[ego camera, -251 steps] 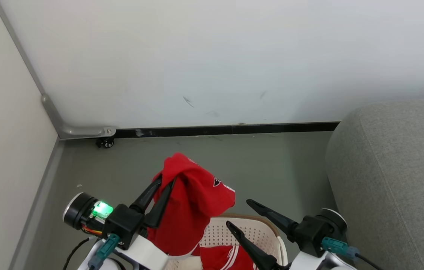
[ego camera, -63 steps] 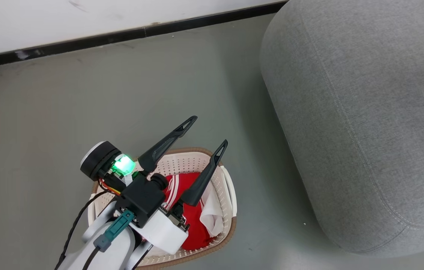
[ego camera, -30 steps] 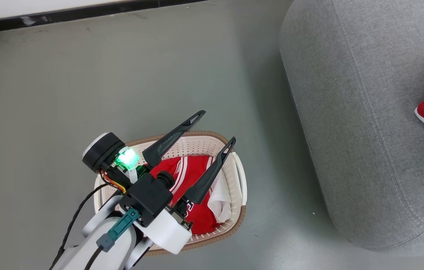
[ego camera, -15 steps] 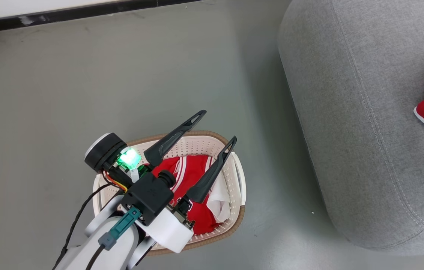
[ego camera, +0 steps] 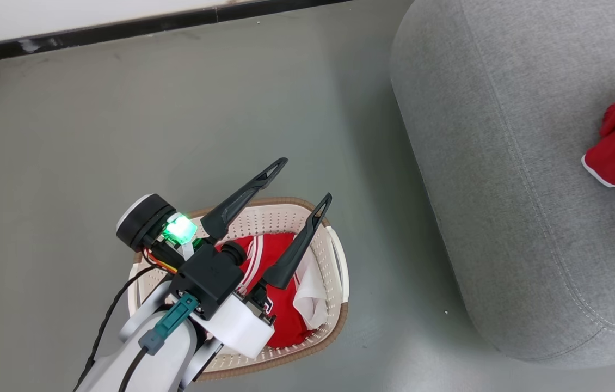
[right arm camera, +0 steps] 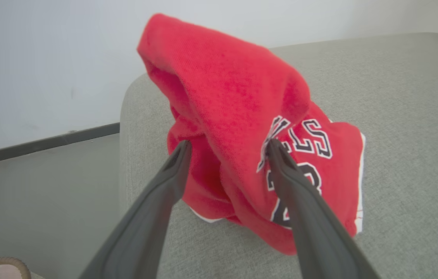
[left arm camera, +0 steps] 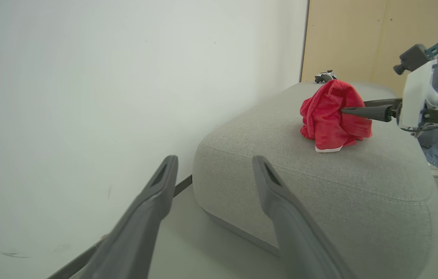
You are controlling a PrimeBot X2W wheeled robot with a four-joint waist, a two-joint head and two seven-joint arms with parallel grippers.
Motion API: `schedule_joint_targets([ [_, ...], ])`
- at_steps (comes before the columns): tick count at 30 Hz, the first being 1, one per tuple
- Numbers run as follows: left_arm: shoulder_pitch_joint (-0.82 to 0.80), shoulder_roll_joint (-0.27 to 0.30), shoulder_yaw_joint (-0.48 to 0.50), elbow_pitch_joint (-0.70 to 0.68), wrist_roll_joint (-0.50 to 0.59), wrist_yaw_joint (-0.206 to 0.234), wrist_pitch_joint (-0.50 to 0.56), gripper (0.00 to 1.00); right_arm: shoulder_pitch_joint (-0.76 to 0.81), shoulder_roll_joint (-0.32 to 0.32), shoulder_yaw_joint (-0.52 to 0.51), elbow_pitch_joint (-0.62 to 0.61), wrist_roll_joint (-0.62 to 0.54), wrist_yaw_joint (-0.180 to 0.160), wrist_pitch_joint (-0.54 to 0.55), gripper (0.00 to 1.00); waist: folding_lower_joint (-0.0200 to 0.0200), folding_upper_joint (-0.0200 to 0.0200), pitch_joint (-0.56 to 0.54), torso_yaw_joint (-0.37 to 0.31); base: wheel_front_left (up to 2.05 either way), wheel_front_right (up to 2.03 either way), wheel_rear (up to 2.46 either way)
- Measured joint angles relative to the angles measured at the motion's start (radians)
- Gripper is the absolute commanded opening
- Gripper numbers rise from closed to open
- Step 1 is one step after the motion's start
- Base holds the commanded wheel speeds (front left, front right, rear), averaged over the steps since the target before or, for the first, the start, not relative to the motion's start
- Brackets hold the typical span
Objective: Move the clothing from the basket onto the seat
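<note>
Since the jersey (right arm camera: 223, 77) lies on the seat (right arm camera: 397, 77), your right end effector (right arm camera: 228, 144) stands wide.
Its fingers (right arm camera: 157, 201) straddle the folds.

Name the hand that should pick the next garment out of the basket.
Left. The left hand hovers open above the basket and its red garment; the right hand is away at the seat, open around the jersey.

Between the jaws of the right gripper (right arm camera: 228, 142), the jersey (right arm camera: 234, 97) is red with black-white lettering, on the grey woven seat (right arm camera: 397, 97). Under the jaws of the left gripper (ego camera: 306, 178): a cream perforated basket (ego camera: 334, 256) with a brown rim, holding red white-striped clothing (ego camera: 272, 247).
</note>
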Motion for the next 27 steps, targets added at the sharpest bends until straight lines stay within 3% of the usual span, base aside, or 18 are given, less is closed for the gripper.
schedule_joint_targets([
  [18,0.021,-0.008,0.019,0.028,-0.019,0.026,-0.014,1.00,0.102,0.002,0.039,-0.259,-0.053,0.000,-0.001,1.00,0.0001,0.0000,-0.056,-0.026,0.00,0.00,0.00],
  [27,0.041,-0.012,0.045,0.052,-0.032,0.046,-0.022,1.00,0.097,0.008,0.109,-0.361,-0.081,0.000,-0.001,1.00,0.0000,0.0000,-0.086,-0.013,0.00,0.00,0.00],
])
